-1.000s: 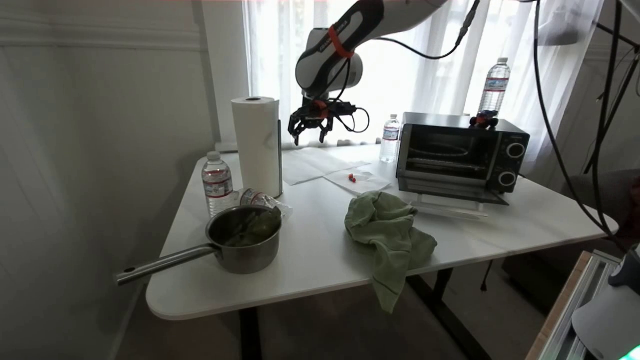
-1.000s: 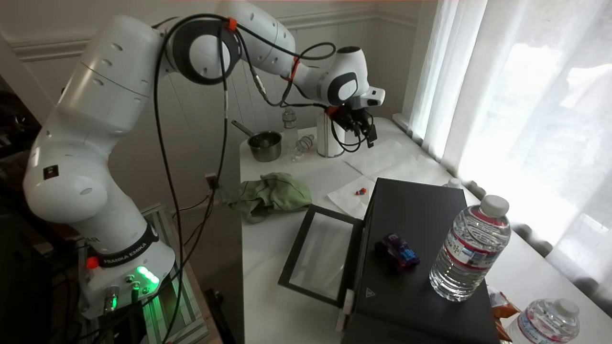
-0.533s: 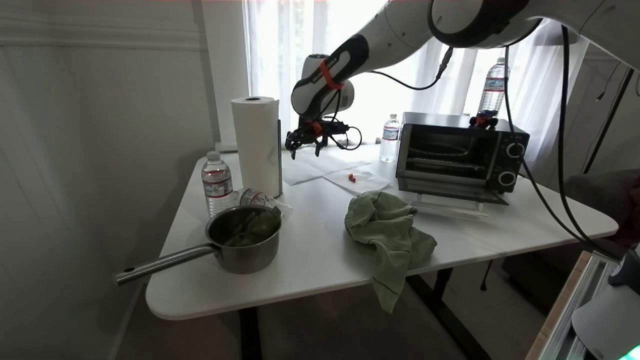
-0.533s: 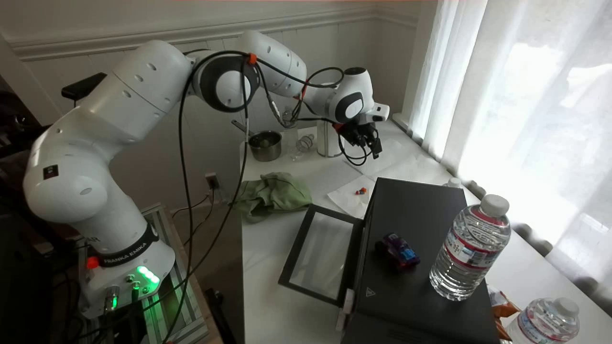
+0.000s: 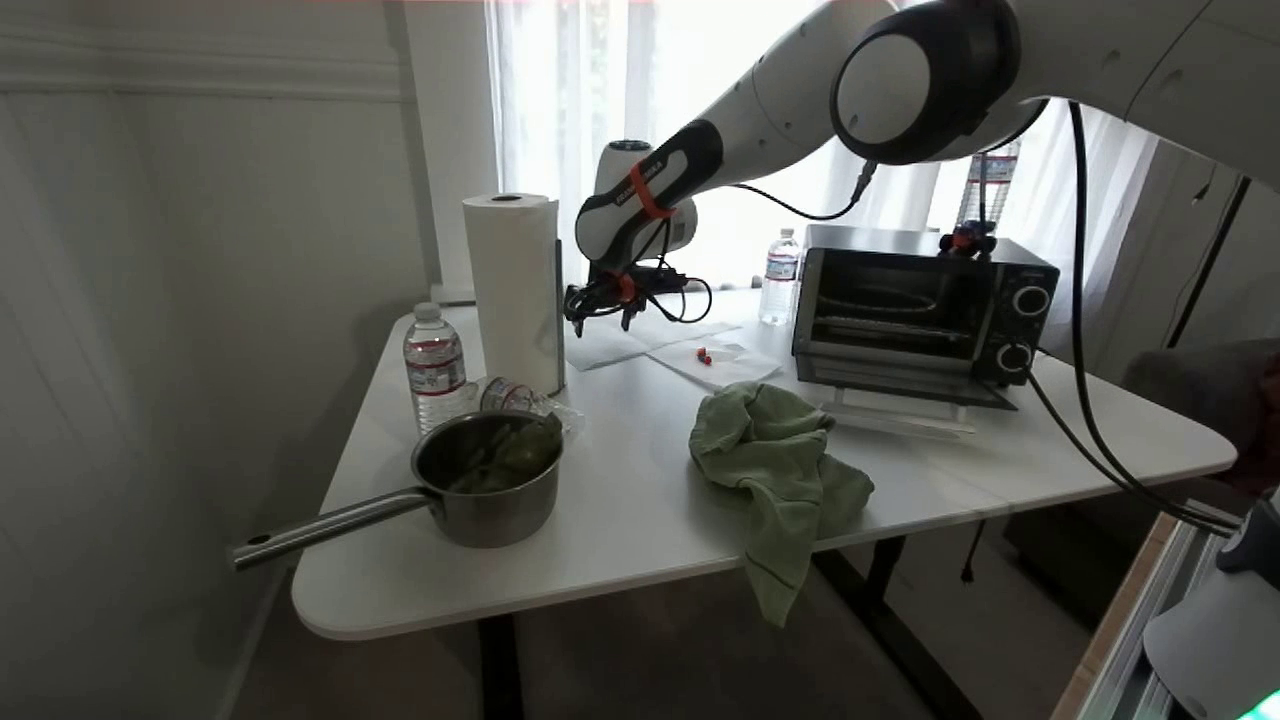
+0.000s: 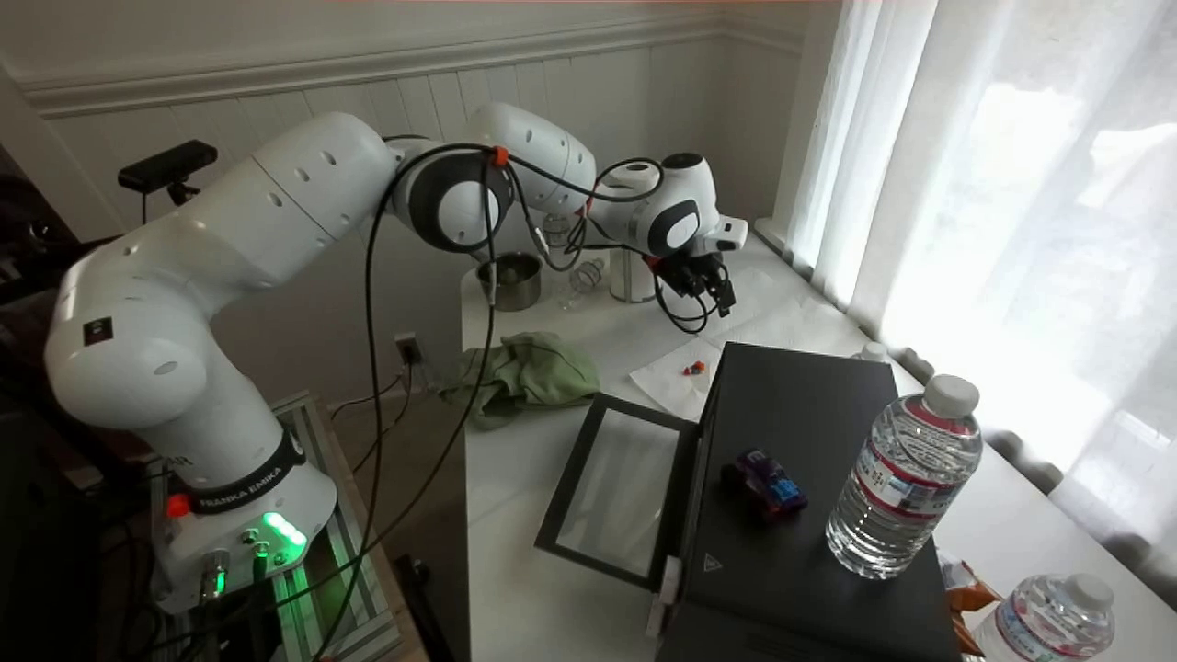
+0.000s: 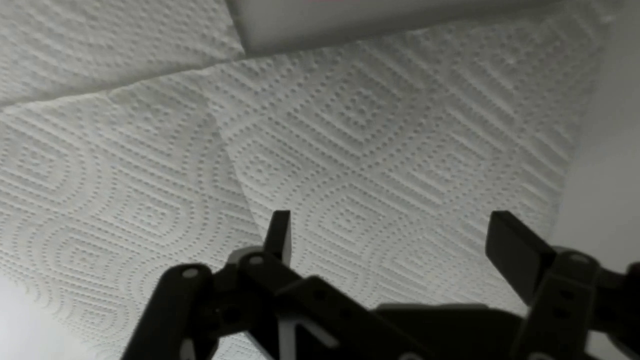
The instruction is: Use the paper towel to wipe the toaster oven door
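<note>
White paper towel sheets (image 7: 360, 125) with a quilted pattern lie flat and overlap, filling most of the wrist view. My gripper (image 7: 390, 220) hovers above them, its black fingers (image 7: 515, 250) spread wide with nothing between. In an exterior view the gripper (image 5: 602, 326) hangs beside the paper roll, over the paper towel (image 5: 592, 350). A separate towel sheet (image 6: 667, 384) carries a small red-and-blue item. The toaster oven door (image 6: 614, 496), dark-framed glass, is folded down in front of the oven (image 5: 925, 240), away from my gripper.
The tall paper roll (image 5: 512, 300) stands close to my gripper. Bottles (image 5: 436, 365), a steel pot (image 5: 490, 515) and a green cloth (image 5: 765, 450) are near the table's front. A toy car (image 6: 765, 483) and tall bottle (image 6: 906, 478) sit atop the oven.
My arm has come down, bringing the gripper lower over the paper towel sheets and slightly closer to the roll in an exterior view. Its fingers stay apart; the objects have not moved.
</note>
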Controlling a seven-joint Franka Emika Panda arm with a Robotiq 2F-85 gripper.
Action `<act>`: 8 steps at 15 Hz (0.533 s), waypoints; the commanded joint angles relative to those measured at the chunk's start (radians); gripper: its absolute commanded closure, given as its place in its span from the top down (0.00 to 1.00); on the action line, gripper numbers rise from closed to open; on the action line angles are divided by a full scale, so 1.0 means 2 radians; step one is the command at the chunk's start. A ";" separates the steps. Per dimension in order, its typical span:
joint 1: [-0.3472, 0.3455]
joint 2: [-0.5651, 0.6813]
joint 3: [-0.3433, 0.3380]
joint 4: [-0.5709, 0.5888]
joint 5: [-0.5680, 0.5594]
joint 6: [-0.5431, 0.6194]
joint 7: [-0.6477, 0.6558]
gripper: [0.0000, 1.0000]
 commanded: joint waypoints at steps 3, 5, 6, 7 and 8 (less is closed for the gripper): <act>0.005 0.046 -0.006 0.064 0.011 -0.013 -0.003 0.87; 0.006 0.053 -0.007 0.073 0.010 -0.022 -0.003 0.76; 0.006 0.055 -0.007 0.077 0.010 -0.026 -0.003 0.72; 0.006 0.057 -0.008 0.082 0.009 -0.030 -0.004 0.73; 0.006 0.058 -0.008 0.086 0.009 -0.035 -0.004 0.68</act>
